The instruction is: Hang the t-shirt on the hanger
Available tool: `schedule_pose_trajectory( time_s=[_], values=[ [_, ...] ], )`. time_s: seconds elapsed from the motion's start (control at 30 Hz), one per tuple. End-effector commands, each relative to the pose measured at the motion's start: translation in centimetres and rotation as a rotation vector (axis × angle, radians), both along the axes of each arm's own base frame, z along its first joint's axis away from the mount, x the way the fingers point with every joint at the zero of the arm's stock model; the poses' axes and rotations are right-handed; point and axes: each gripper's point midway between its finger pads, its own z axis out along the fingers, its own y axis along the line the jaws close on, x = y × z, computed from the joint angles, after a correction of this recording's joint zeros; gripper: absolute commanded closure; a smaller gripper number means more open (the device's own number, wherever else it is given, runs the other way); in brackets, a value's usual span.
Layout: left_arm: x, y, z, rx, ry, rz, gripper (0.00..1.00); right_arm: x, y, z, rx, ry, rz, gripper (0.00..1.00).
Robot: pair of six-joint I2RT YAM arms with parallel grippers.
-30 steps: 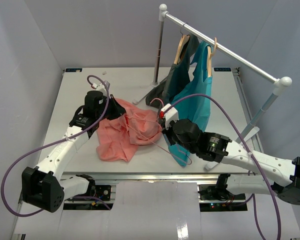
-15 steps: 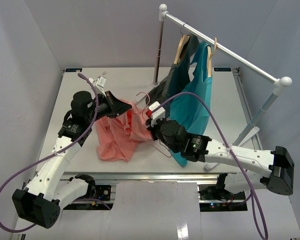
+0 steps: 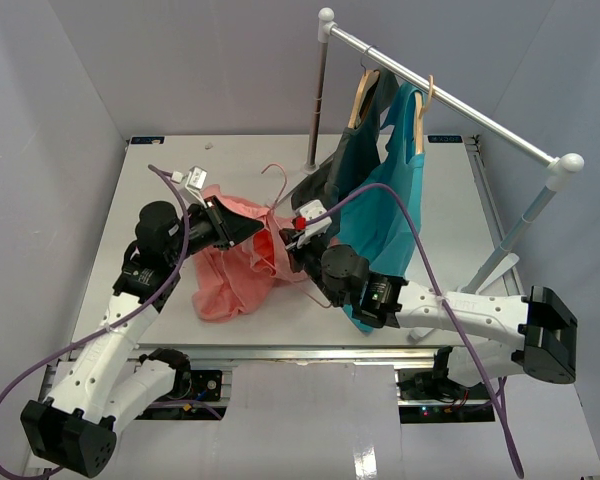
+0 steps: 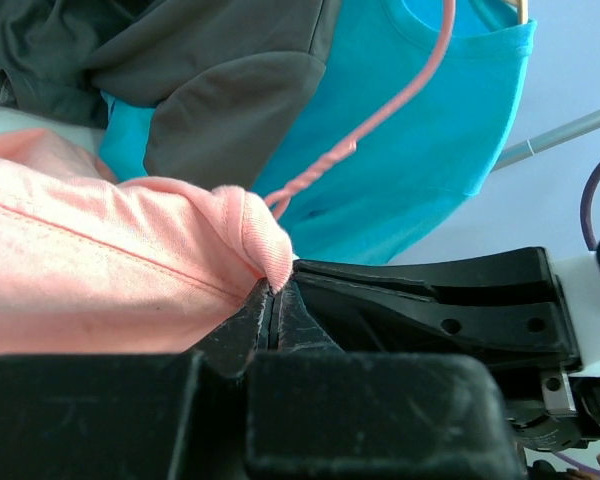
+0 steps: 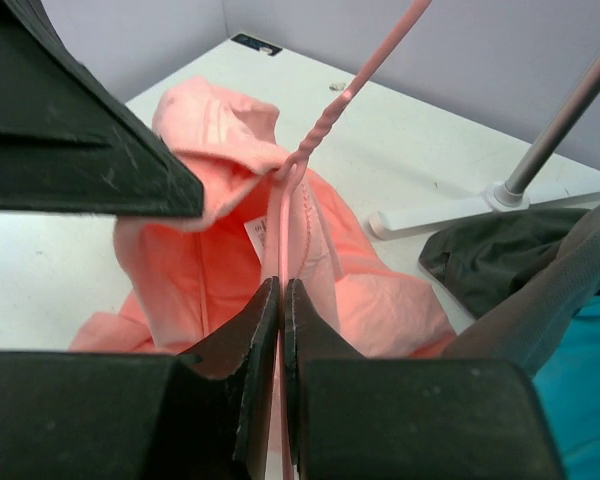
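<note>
T-shirt (image 3: 230, 285): coral pink and soft. It lies in a bunched heap on the table (image 3: 150, 190), a bit toward 9 o'clock from the middle. One edge is lifted up off the heap.
Left gripper (image 4: 273, 295): pinched tight on a small fold of the t-shirt. It holds that fold up at the 12 o'clock side of the heap. No gap shows between its two black fingers.
Hanger (image 5: 365, 62): thin and pale pink, with a twisted neck and a curved hook. The hook pokes up toward 12 o'clock, above the pink cloth. Its lower part goes down into the folds, with cloth on both sides of it. How far inside the shirt it sits, I cannot tell.
Right gripper (image 5: 282, 285): squeezed shut on the thin rod of the hanger, just below the twisted neck. It sits at the 3 o'clock side of the heap, close to the left gripper.
Dark grey shirt (image 3: 320, 185): hangs from a wooden hanger (image 3: 360, 98) and droops onto the table at about 1 o'clock.
Teal shirt (image 3: 385, 215): hangs just beside the grey one, toward 2 o'clock, behind the right arm.
Rail (image 3: 460, 105): a silver bar on thin legs, slanting from 12 o'clock to 3 o'clock. Both hung shirts are on it.
</note>
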Motion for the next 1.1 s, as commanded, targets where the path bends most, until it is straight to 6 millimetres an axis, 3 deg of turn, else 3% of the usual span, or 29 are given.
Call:
schedule_pose_trajectory(
  time_s=[0.0,0.2,0.27,0.33,0.37,0.43,0.57,0.73,0.8,0.93,1.07],
  values=[
    [-1.6,-1.1,0.8,-0.057,-0.026,-0.102,1.00,0.7,0.5,4.3,0.177,-0.065,-0.039,0.92],
    [-3.1,-1.9,2.0,-0.093,-0.089,-0.202,0.97,0.3,0.5,4.8,0.215,-0.078,-0.010,0.92],
    [-3.3,-1.7,2.4,-0.062,-0.098,-0.203,0.78,-0.4,-0.4,3.8,0.227,-0.073,0.010,0.92],
    [-3.6,-1.4,4.2,-0.011,-0.162,-0.209,0.51,-1.0,-1.3,4.0,0.292,-0.092,0.030,0.92],
    [-3.7,-1.2,4.3,0.024,-0.155,-0.211,0.42,-1.4,-1.8,3.8,0.311,-0.101,0.046,0.92],
    [-3.3,-0.5,4.9,0.115,-0.187,-0.186,0.37,-2.2,-3.3,4.0,0.350,-0.126,0.067,0.92],
    [-1.6,2.1,5.8,0.324,-0.293,-0.058,0.37,-3.4,-5.6,2.2,0.382,-0.147,0.096,0.92],
    [-0.2,4.4,3.8,0.540,-0.345,-0.010,0.38,-4.9,-7.4,1.8,0.417,-0.155,0.156,0.92],
    [0.3,4.1,2.7,0.592,-0.368,-0.047,0.39,-5.7,-8.1,1.5,0.435,-0.158,0.186,0.92],
    [-0.4,1.7,0.3,0.622,-0.454,-0.290,0.44,-6.6,-9.4,1.2,0.459,-0.191,0.214,0.92],
    [2.4,1.7,-1.7,0.771,-0.556,-0.353,0.45,-6.5,-9.5,0.5,0.436,-0.195,0.210,0.92]
  ],
)
